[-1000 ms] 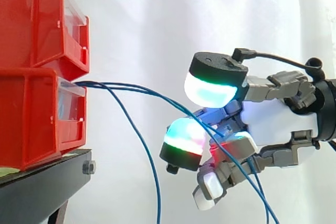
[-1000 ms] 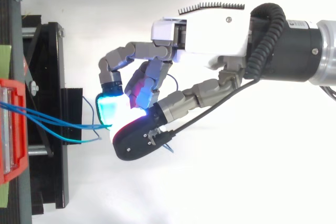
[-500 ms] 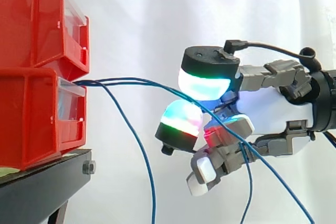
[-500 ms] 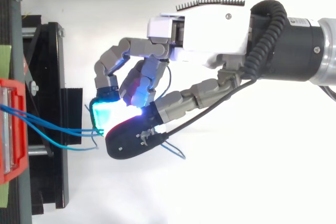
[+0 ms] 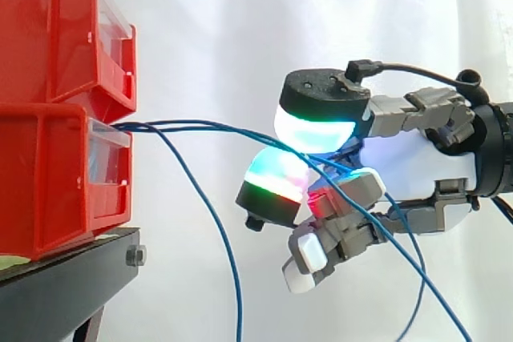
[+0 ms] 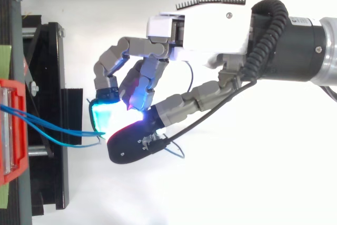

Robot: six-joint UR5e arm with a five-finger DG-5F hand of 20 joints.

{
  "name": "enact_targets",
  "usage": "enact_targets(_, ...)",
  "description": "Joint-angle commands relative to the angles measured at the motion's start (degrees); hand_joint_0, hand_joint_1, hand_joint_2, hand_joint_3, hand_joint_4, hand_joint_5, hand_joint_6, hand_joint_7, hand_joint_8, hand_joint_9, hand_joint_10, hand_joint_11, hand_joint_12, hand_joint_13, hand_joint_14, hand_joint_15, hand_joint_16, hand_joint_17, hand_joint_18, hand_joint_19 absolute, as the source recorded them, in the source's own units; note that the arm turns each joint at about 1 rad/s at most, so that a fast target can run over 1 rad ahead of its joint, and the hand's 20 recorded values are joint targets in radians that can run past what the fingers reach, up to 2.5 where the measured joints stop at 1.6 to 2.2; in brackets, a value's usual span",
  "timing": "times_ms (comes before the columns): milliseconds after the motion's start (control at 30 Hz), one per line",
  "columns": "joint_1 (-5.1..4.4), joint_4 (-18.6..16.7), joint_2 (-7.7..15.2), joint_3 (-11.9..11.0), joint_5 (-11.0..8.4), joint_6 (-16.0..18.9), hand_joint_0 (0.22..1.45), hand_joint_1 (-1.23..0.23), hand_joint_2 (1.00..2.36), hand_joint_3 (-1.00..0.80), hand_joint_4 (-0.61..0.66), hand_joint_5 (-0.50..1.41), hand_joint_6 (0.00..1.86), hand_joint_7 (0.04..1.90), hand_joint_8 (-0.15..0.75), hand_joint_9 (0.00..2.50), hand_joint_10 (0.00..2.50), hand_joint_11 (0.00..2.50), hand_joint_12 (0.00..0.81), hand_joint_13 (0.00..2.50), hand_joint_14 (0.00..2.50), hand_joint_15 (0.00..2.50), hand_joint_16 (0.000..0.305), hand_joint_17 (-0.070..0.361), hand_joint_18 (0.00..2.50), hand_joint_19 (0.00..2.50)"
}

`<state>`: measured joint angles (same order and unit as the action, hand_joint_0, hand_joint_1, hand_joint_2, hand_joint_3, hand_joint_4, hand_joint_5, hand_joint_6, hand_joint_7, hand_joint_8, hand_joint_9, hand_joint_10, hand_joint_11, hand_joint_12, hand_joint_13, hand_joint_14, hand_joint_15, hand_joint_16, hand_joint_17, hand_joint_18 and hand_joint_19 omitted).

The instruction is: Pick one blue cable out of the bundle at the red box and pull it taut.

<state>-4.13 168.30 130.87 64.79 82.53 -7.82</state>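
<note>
Centre frame, hand [image 5: 409, 167] fingers [image 5: 276, 186] curl, pinching a blue cable [image 5: 160, 126] from the red box [image 5: 48, 174] at left. Pick looks done. Cable looks not quite straight, so tautening remains.

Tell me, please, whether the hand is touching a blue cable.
Touching: the side view shows a blue cable pinched between the glowing pads of the hand.

2 red bins [image 5: 56, 174], 3 blue cables [image 5: 200, 126], 1 hand [image 5: 417, 170].

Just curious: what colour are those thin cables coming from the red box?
The cables are blue, clearest in the side view.
</note>
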Motion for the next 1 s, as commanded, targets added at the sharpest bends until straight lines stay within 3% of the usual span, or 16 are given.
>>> enact_targets(0,0.00,0.01,0.00,-0.01,0.00,0.00,0.63,-0.89,1.02,-0.26,0.12,-0.17,0.91,0.92,0.349,1.15,0.00,1.41,0.369,0.86,0.02,0.57,0.054,0.121,0.69,0.41)
enact_targets(100,0.00,0.01,0.00,-0.01,0.00,0.00,0.59,-0.83,1.01,-0.40,0.18,-0.17,0.90,0.85,0.356,1.18,0.01,1.39,0.368,0.86,0.02,0.58,0.054,0.121,0.69,0.43)
enact_targets(167,-0.09,0.01,0.00,-0.01,0.00,0.00,0.55,-0.75,1.00,-0.48,0.18,-0.16,0.86,0.89,0.365,1.21,0.00,1.40,0.375,0.86,0.02,0.57,0.055,0.123,0.69,0.45)
enact_targets(333,0.00,0.01,0.00,-0.01,-0.09,-0.62,0.51,-0.65,1.00,-0.50,0.18,-0.13,0.81,0.91,0.386,1.24,0.01,1.36,0.390,0.88,0.02,0.57,0.055,0.123,0.68,0.46)
enact_targets(533,0.00,0.01,0.00,0.07,-0.09,-1.06,0.57,-0.75,1.00,-0.49,0.17,-0.16,0.88,0.96,0.350,1.21,0.00,1.44,0.384,0.88,0.02,0.58,0.053,0.120,0.69,0.44)
enact_targets(800,-0.09,0.01,0.00,-0.01,-0.09,-1.06,0.52,-0.82,1.00,-0.50,0.17,-0.14,0.89,0.94,0.379,1.21,0.00,1.43,0.384,0.88,0.02,0.57,0.056,0.125,0.72,0.44)
enact_targets(967,0.00,0.01,0.00,-0.01,-0.09,-1.06,0.63,-0.82,1.00,-0.50,0.15,-0.13,0.90,1.03,0.357,1.23,0.00,1.44,0.369,0.90,0.02,0.58,0.052,0.116,0.72,0.44)
